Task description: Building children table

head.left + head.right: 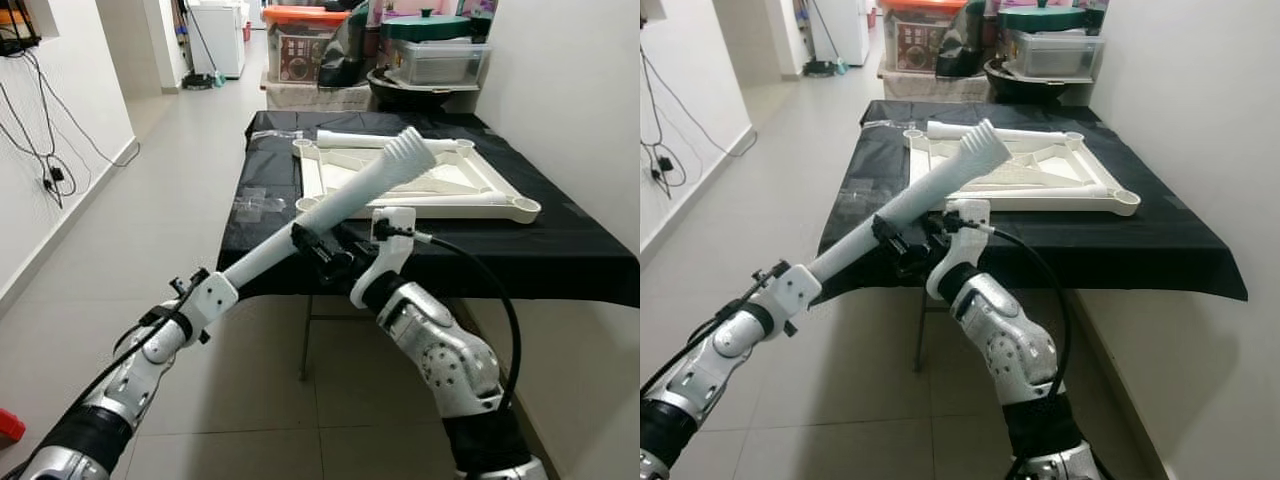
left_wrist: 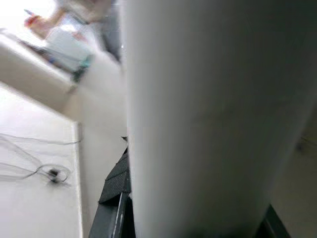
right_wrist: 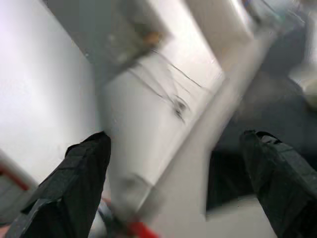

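Leg, that long white plastic tube (image 1: 340,200), slants toward the white tabletop frame's (image 1: 520,208) near-left socket; your left gripper (image 1: 312,246) clamps its base, right gripper (image 3: 173,148) spread wide.

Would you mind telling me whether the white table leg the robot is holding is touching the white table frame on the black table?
Cannot tell. In the left eye view the table leg's ribbed end overlaps the table frame, but it looks raised above it, and no view plainly shows contact or a gap.

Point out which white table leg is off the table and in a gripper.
The leg with the ribbed end, held slanted by the left gripper before the black table; the others lie on the frame.
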